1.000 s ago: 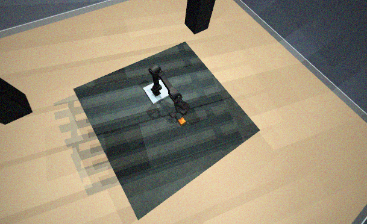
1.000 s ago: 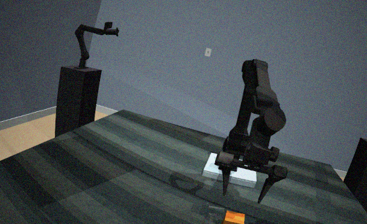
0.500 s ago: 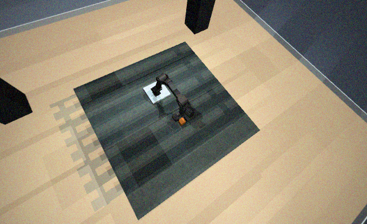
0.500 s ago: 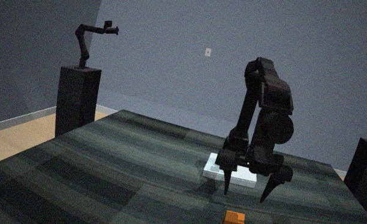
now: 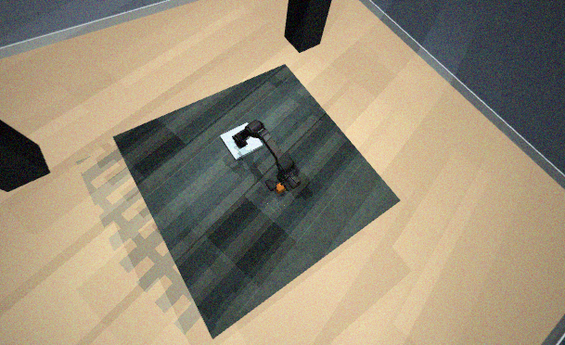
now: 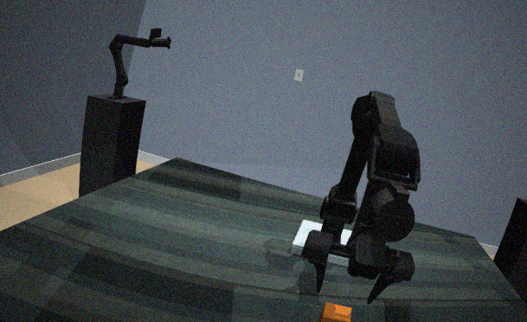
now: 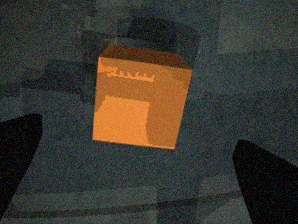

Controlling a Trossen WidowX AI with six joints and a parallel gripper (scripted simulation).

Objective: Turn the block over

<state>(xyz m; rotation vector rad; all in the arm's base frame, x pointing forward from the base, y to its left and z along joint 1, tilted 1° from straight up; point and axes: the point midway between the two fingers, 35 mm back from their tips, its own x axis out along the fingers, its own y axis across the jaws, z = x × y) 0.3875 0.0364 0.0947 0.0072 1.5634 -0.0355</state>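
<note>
The orange block (image 5: 280, 187) (image 6: 337, 312) (image 7: 142, 105) rests on the dark plank-patterned table (image 5: 263, 250) (image 6: 129, 242). In the exterior view it is cut off by the bottom edge. The wrist view shows one broad face and a narrow darker face at its far edge. Light and shadow patches lie on the broad face, and I cannot tell a mark from them. My gripper (image 6: 344, 296) (image 7: 141, 137) is open and empty, above the block and tilted. In the wrist view the block appears between the fingers and mostly beyond their tips, without touching them.
The arm stands on a white base plate (image 5: 236, 154) (image 6: 302, 235) behind the block. A black pedestal (image 6: 107, 143) with another arm stands beyond the table at the left in the exterior view. Another dark pedestal (image 6: 520, 247) stands at the right.
</note>
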